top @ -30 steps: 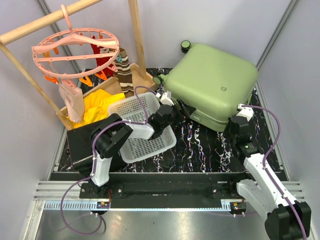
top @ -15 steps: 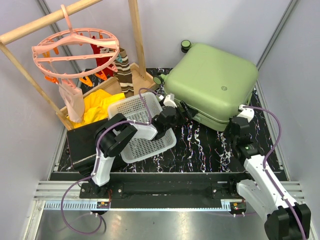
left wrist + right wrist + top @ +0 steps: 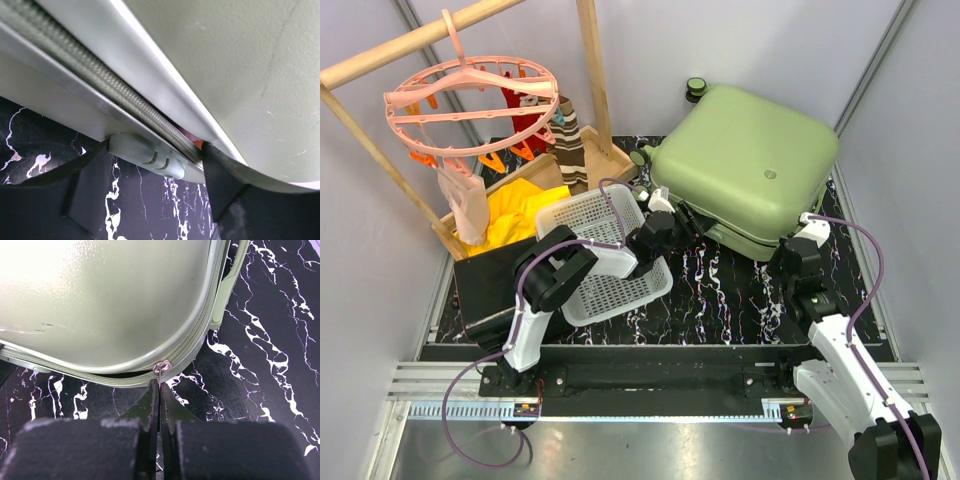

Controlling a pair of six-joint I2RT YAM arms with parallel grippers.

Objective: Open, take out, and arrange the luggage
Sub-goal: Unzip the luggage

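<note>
The light-green luggage (image 3: 750, 165) lies flat at the back right of the table, its zipper partly undone along the near edge. My right gripper (image 3: 790, 250) is at its near right corner. In the right wrist view this gripper (image 3: 160, 386) is shut on the metal zipper pull (image 3: 159, 368), with a dark gap in the seam to the left. My left gripper (image 3: 685, 226) is at the luggage's near left edge. In the left wrist view it (image 3: 155, 162) is open, its fingers (image 3: 225, 175) either side of the pale side handle (image 3: 147, 154) under the zipper seam.
A white perforated basket (image 3: 582, 205) lies under my left arm, with a black boxy case (image 3: 480, 282) to its left. Yellow cloth (image 3: 515, 210), a pink round clip hanger (image 3: 470, 100) and a wooden rack (image 3: 590, 70) fill the back left. Walls stand close behind and to the right.
My left gripper has moved right, up against the luggage's near edge. The luggage has shifted slightly back and right. My right gripper stays at the corner with the zipper pull.
</note>
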